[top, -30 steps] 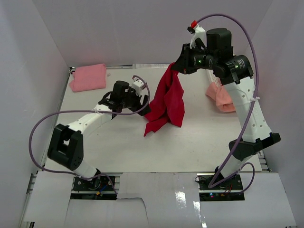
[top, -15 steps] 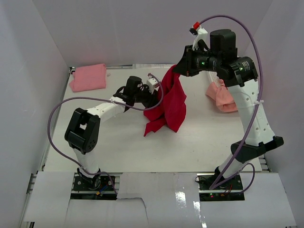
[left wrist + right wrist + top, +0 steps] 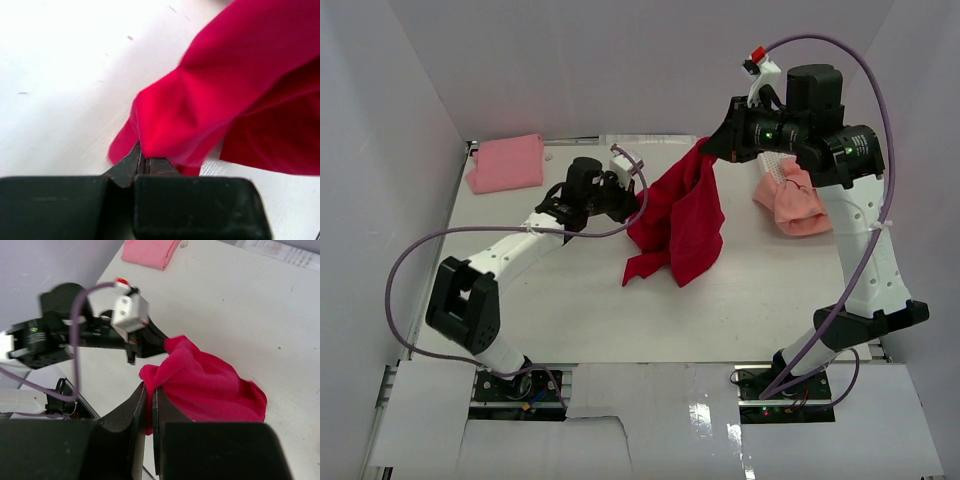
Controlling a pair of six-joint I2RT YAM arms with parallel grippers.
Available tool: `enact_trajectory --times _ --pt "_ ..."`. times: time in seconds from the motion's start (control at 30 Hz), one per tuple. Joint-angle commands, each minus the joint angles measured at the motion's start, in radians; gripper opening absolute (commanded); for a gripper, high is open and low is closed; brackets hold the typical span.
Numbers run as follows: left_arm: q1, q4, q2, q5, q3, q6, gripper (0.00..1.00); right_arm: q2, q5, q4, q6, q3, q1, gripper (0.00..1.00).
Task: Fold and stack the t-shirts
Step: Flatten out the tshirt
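Red t-shirt (image 3: 675,225) hangs mid-table between both arms: right gripper (image 3: 712,152) pinched shut on its top corner up high, left gripper (image 3: 634,199) clamped on its left edge. Pink t-shirt (image 3: 506,163) lies folded far left, salmon t-shirt (image 3: 790,205) bunched far right

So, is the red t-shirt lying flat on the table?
No, the red t-shirt hangs bunched between the left gripper and the right gripper.

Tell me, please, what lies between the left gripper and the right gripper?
The red shirt hangs between them: the left gripper pinches one edge, the right gripper holds another higher up. The top view shows it.
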State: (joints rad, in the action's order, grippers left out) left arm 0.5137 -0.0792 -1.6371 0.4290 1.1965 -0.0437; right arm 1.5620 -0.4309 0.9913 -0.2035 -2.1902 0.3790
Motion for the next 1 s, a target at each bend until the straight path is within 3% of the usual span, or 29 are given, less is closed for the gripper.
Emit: enact_trajectory --times 0.0,0.13,0.2,0.4,0.6,0.8,0.97 --pt "-0.003 -0.107 0.207 -0.208 0.032 0.034 0.00 -0.028 -0.034 -0.033 -0.004 0.044 -0.006 0.08" --pt "-0.004 -0.356 0.273 -0.448 0.193 0.087 0.00 -0.034 -0.074 -0.049 -0.013 0.150 0.001 0.08" --pt "-0.004 -0.486 0.295 -0.464 0.277 0.094 0.00 -0.042 -0.074 -0.039 -0.013 0.165 0.038 0.08" --pt "-0.004 -0.622 0.465 -0.504 0.328 0.120 0.00 -0.124 -0.039 0.013 -0.004 0.161 0.113 0.08" --pt "-0.004 -0.787 0.517 -0.509 0.511 0.131 0.00 -0.201 -0.052 0.144 -0.028 0.009 0.116 0.08" --pt "-0.004 -0.809 0.571 -0.348 0.537 0.165 0.00 -0.325 -0.097 0.141 -0.080 0.056 0.123 0.08" --pt "-0.004 -0.638 0.557 -0.309 0.349 0.128 0.00 -0.300 -0.005 0.063 -0.068 0.182 0.123 0.08"
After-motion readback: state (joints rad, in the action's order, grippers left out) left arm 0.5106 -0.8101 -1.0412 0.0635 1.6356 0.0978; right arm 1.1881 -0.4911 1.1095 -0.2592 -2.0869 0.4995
